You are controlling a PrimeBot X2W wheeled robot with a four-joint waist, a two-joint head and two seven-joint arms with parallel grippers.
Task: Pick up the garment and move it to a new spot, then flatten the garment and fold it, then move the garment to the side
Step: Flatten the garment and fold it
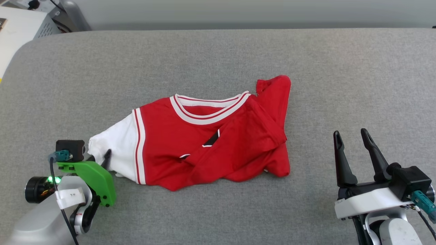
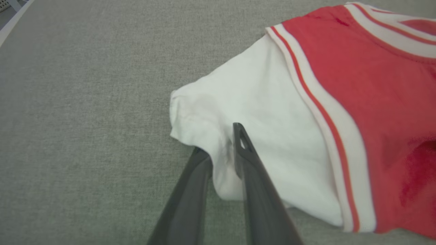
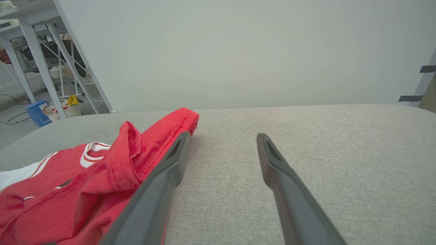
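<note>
The garment (image 1: 211, 136), red with a white sleeve and red-white striped trim, lies crumpled on the grey cloth-covered surface (image 1: 218, 51), its right part folded over the chest lettering. My left gripper (image 1: 99, 157) is at the white sleeve's end. In the left wrist view the left gripper (image 2: 221, 143) has its jaws slightly parted around the sleeve edge of the garment (image 2: 272, 102), one finger under the cloth and one on top. My right gripper (image 1: 350, 134) stands open to the right of the shirt, apart from it. The right gripper (image 3: 223, 137) holds nothing, with the garment (image 3: 102, 177) to its left.
A white cabinet (image 1: 20, 27) stands beyond the surface's far left corner. White table legs (image 3: 41, 61) and a basket (image 3: 63, 110) on the floor are in the background of the right wrist view. Bare grey surface stretches to the right of the shirt and behind it.
</note>
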